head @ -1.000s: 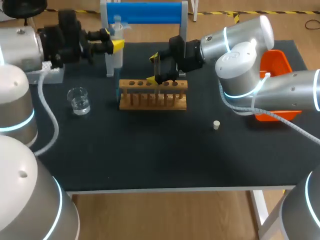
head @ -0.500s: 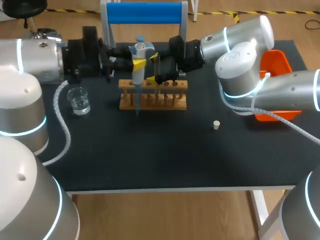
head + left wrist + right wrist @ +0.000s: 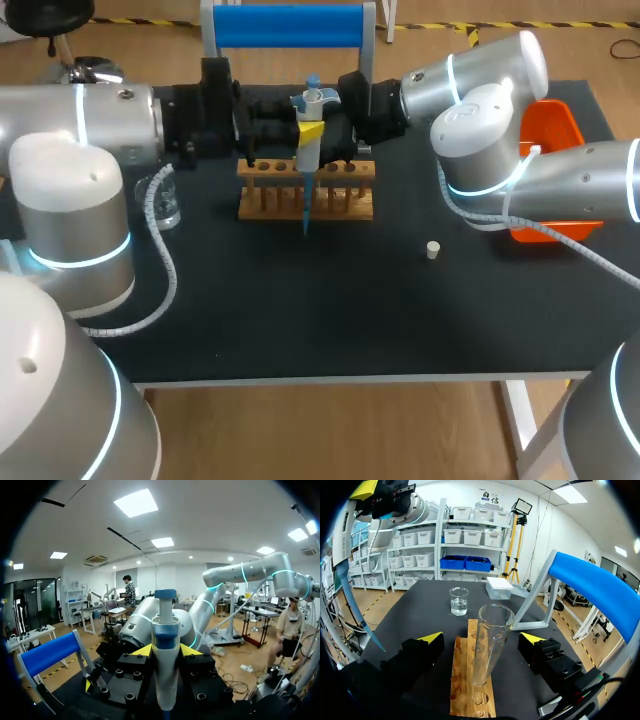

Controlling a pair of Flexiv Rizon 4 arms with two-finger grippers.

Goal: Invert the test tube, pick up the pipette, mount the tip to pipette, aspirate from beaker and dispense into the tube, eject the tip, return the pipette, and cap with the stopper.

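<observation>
On the dark surface (image 3: 300,310), upper middle of the frame, the left tool (image 3: 306,128) clamps the pipette (image 3: 309,155) over the wooden rack (image 3: 345,198). The right tool (image 3: 481,638) gapes apart around the upright tube (image 3: 492,622).

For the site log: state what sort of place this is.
Probably a lab bench set up for liquid handling: a pipette, a wooden tube rack, a glass beaker.
</observation>
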